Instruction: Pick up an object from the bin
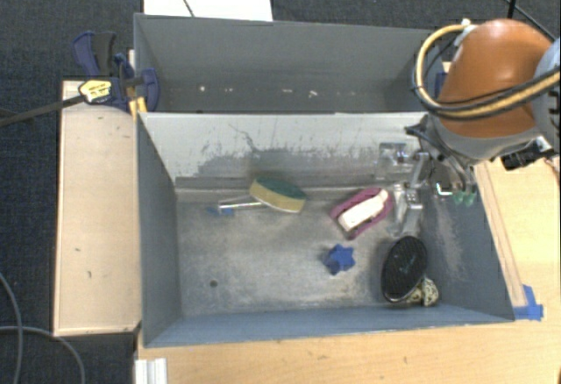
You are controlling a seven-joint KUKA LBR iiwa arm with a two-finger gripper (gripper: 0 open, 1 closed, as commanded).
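— Gripper (408, 216)?
— Low in the right end of the grey metal bin (162, 224), under the wrist's rounded orange cover (491, 67). Bare, shiny metal. Wide or narrow, holding or not: cannot tell from above.

— Nearest to it?
— Just beside, on the left, a pink-and-white piece (361, 209): blocky, smooth, lying tilted. Touching or apart, cannot tell. Just forward, toward the front wall, a black oval (404, 268): flat, dull sheen, long axis running front to back. Pressed against its lower right end, a small yellowish lump (428, 293), too small to name.

— Elsewhere on the floor?
— Left of the oval and apart from it, a small blue scrap (339, 259), roughly star-shaped. Farther left, near the foot of the back wall, a yellow sponge (279, 195) with a green face, oval and soft-edged. Poking out from its left side, a thin stick (230, 207) with a blue end, lying flat.

— Room to move?
— Open across the left half: scuffed, scratched metal from the sponge out to the left wall and forward to the front wall. Tight on the right: sloping right wall close beside the gripper, black oval and lump crowding the front-right corner.
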